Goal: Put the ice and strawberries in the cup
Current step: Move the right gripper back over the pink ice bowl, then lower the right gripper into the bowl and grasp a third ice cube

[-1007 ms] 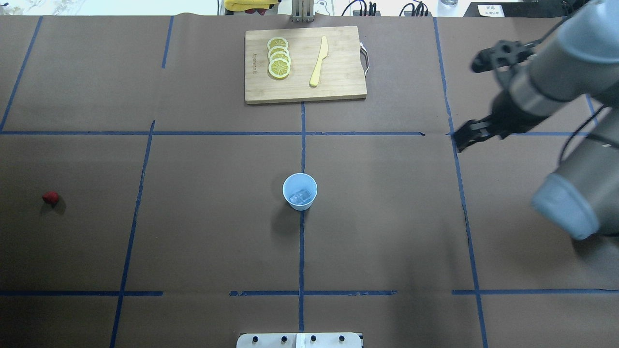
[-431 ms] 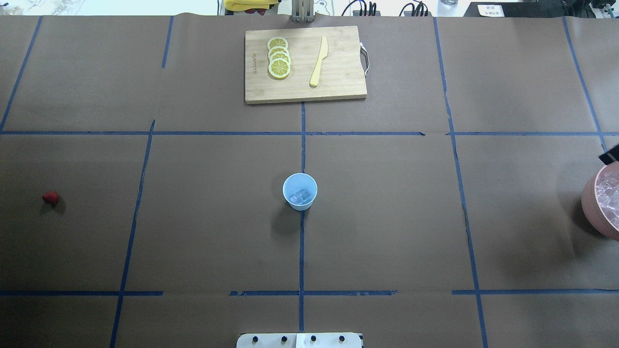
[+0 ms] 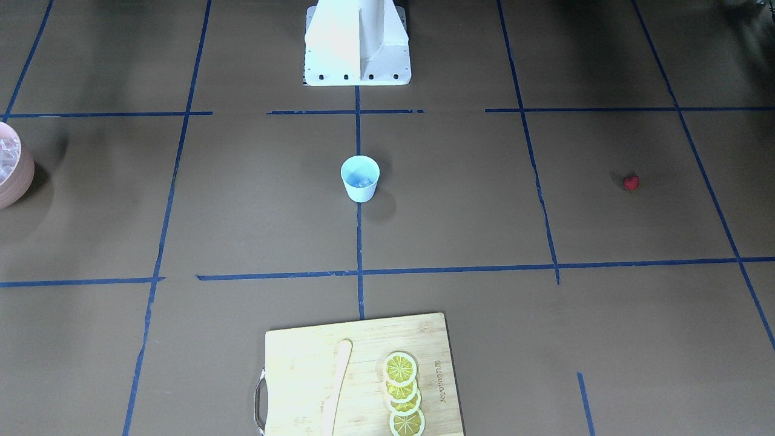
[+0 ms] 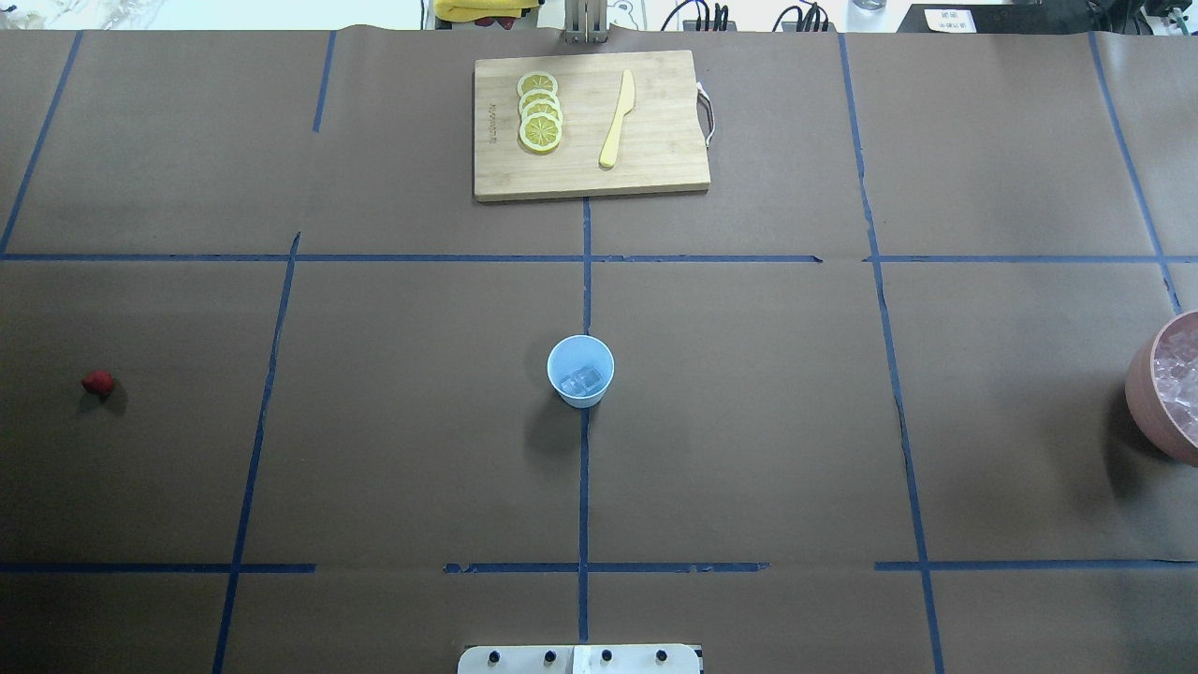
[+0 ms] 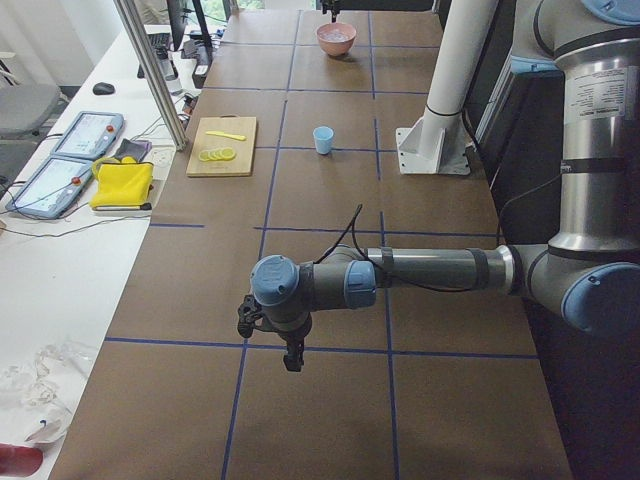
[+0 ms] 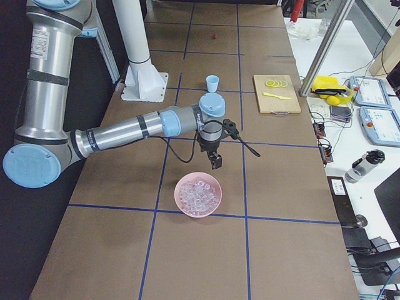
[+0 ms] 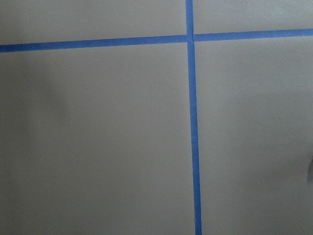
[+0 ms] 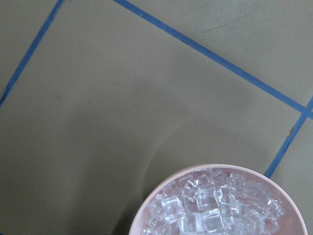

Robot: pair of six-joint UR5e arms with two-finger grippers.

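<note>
The light blue cup (image 4: 580, 371) stands upright at the table's centre with a few ice cubes (image 4: 581, 380) lying in its bottom. More ice (image 8: 210, 205) fills a pink bowl (image 4: 1144, 393) at the right edge. One red strawberry (image 4: 97, 382) lies alone far to the left. My right gripper (image 6: 216, 164) shows in the exterior right view, hanging just beyond the bowl's far rim, and at the top edge of the exterior left view; I cannot tell whether it is open or shut. My left gripper (image 5: 293, 358) shows only in the exterior left view, pointing down over bare table far from the cup, its state unclear.
A wooden cutting board (image 4: 655, 168) at the far middle carries several lemon slices (image 4: 540, 112) and a yellow knife (image 4: 618, 120). The robot's white base (image 3: 357, 42) stands at the near edge. Blue tape lines grid the brown table.
The right arm has swung out of the overhead view to the right, uncovering the pink bowl of ice. Cup and strawberry have not moved.
</note>
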